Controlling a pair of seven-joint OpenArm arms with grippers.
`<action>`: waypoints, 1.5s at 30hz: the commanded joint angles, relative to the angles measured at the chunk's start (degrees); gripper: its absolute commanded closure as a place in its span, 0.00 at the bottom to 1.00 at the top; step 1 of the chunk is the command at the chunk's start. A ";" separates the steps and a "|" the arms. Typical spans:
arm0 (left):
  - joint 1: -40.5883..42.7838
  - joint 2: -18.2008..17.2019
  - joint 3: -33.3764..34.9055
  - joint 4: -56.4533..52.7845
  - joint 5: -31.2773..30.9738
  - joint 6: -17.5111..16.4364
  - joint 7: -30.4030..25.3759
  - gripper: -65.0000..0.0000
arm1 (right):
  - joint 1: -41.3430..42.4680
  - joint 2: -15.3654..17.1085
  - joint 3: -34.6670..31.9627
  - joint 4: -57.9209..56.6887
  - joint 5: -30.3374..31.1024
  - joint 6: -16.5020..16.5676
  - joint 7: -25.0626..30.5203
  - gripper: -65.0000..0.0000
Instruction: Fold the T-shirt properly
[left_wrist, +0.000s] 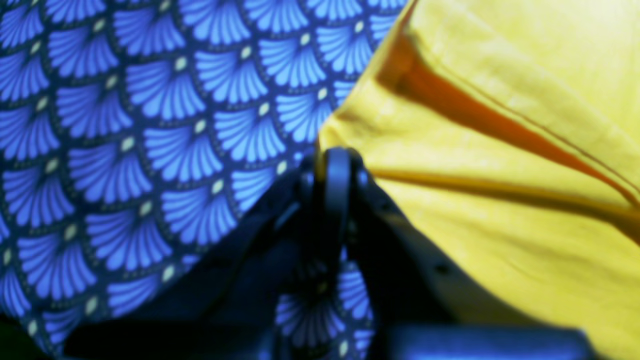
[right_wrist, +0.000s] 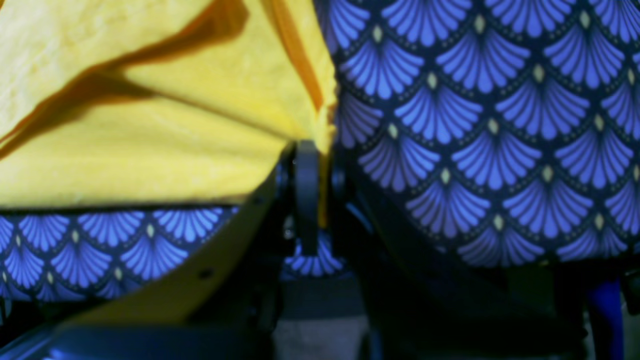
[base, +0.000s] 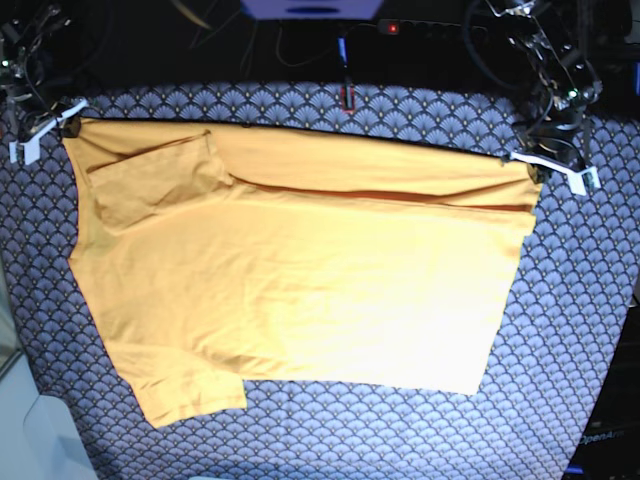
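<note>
Open cloth on three sides, cables crowding the far edge

We see the T-shirt (base: 300, 290) covering most of the worktop (base: 560, 350), so free passage lies over the bare tablecloth (base: 400, 430) along the near edge and down both sides. The left gripper (base: 535, 165) and right gripper (base: 62, 118) are each clamped on a far corner of the shirt, the raised fabric stretched between them barring the far side. Behind that line, dark cables (base: 500, 50) and the arms' own wiring fill the corners. A folded-in sleeve (base: 150, 180) lies flat on the shirt near the right gripper.
</note>
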 joint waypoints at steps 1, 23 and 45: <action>0.21 -0.78 -0.41 0.94 1.12 0.98 0.12 1.00 | -0.43 0.93 0.29 0.68 -1.32 -0.66 -0.52 1.00; 3.90 -1.66 -0.14 0.85 1.21 -2.62 -0.93 1.00 | -0.43 0.93 0.21 -1.96 -1.32 -0.66 -0.25 1.00; 5.30 -1.92 -0.05 0.33 1.21 -2.62 -5.59 1.00 | -0.52 0.93 0.21 -2.05 -1.32 -0.66 1.24 1.00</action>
